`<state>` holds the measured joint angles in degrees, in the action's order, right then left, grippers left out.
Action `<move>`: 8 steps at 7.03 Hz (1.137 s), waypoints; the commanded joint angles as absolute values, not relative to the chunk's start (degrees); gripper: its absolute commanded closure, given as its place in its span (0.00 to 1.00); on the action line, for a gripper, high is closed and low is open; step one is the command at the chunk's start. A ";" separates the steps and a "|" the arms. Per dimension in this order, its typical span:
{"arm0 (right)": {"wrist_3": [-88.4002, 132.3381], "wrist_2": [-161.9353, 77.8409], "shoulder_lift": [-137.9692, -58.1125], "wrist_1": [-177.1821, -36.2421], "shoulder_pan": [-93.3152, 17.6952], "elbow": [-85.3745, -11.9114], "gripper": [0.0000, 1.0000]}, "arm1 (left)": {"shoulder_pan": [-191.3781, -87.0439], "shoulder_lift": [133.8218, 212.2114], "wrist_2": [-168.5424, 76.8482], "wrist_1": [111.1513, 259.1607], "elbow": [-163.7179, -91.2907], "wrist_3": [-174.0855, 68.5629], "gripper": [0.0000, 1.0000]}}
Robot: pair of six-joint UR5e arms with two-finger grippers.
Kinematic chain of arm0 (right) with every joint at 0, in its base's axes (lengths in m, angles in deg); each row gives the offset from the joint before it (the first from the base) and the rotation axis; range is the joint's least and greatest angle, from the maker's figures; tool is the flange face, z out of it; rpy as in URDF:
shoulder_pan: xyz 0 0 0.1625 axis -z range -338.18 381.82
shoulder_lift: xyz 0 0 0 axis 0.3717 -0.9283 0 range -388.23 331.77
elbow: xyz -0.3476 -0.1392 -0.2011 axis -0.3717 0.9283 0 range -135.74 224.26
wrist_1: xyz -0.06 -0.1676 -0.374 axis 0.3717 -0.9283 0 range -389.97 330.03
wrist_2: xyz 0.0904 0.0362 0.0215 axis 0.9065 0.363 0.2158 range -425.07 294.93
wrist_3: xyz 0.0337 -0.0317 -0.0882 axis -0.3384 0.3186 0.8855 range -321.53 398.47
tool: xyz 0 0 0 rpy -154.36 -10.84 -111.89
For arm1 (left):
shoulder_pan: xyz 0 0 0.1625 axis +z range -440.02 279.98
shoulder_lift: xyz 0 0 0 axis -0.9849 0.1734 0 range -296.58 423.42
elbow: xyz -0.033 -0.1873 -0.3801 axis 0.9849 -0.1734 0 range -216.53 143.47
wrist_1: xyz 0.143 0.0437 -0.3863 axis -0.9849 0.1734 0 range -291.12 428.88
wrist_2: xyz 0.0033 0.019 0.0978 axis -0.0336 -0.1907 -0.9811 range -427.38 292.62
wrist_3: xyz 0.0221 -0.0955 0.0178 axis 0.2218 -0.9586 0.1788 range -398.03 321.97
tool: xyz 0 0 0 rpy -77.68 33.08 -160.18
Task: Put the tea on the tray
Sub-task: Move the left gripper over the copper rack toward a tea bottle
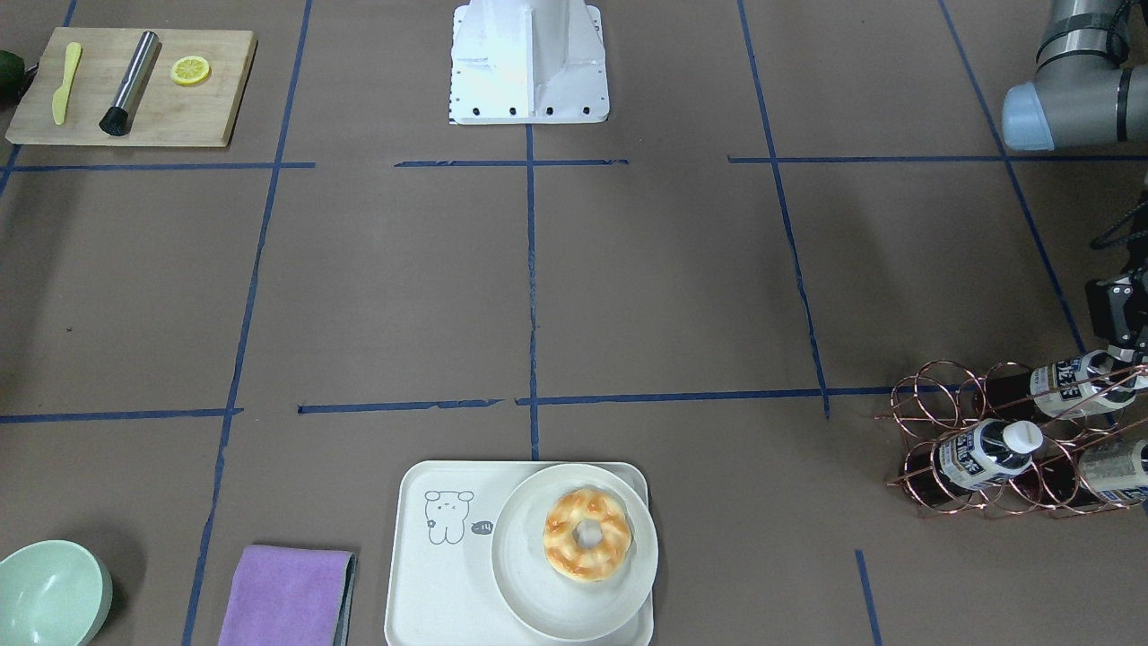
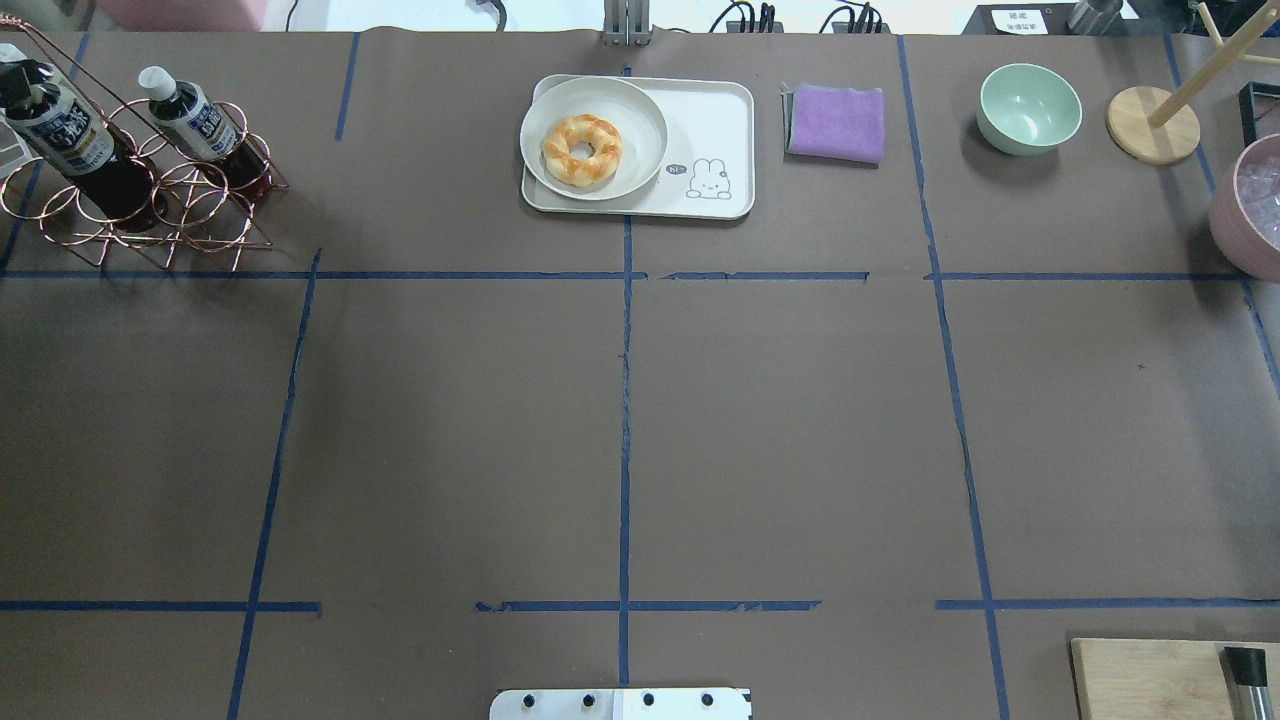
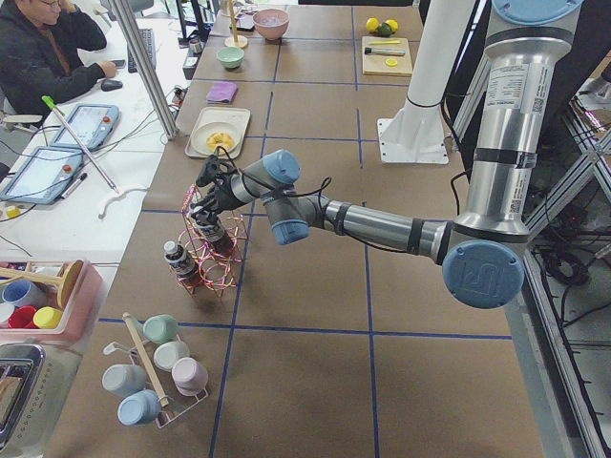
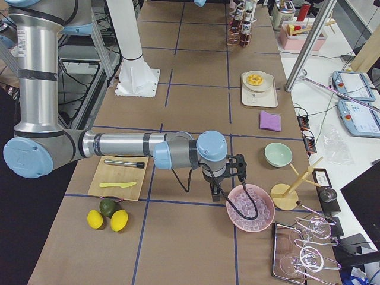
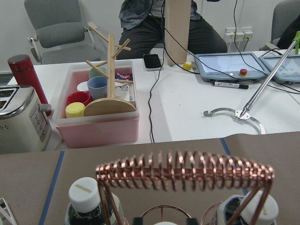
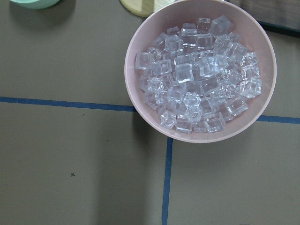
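Three tea bottles lie in a copper wire rack point(image 1: 924, 388): an upper one point(image 1: 1067, 384) and two lower ones point(image 1: 978, 453) point(image 1: 1117, 471). My left gripper point(image 1: 1117, 354) is at the upper bottle's white cap, also in the overhead view point(image 2: 18, 80). In the left wrist view its dark fingertips point(image 5: 138, 220) flank a cap at the bottom edge; I cannot tell whether they press on it. The cream tray point(image 1: 430, 574) with the line-drawn bear is at the table's far middle point(image 2: 720, 120). My right gripper point(image 4: 215, 183) hangs over a pink ice bowl point(image 4: 228, 208); its jaws are open.
A round plate point(image 1: 529, 583) with a donut point(image 1: 587, 534) covers half of the tray. A purple cloth point(image 1: 287, 597) and a green bowl point(image 1: 49, 597) lie beside it. A wooden board point(image 1: 206, 108) holds a knife, a cylinder and a lemon slice. The ice bowl is in the upper part of the right wrist view.
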<state>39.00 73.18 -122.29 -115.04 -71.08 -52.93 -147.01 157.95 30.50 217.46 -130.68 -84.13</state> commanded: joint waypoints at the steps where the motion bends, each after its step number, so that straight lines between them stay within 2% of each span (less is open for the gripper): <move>1: 39.00 73.18 -122.28 -115.04 -71.08 -52.94 0.00 | -147.77 157.38 31.40 217.24 -132.16 -84.09 1.00; 4: 38.91 73.27 -122.36 -115.04 -71.08 -52.94 0.00 | -153.57 157.47 37.29 216.27 -133.73 -84.09 1.00; 8: 39.00 73.27 -122.36 -115.04 -71.08 -52.85 0.00 | -153.67 155.02 37.65 200.77 -150.03 -84.35 1.00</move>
<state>38.99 73.27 -122.36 -115.04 -71.08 -52.80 -153.70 156.15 37.75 205.77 -144.47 -84.17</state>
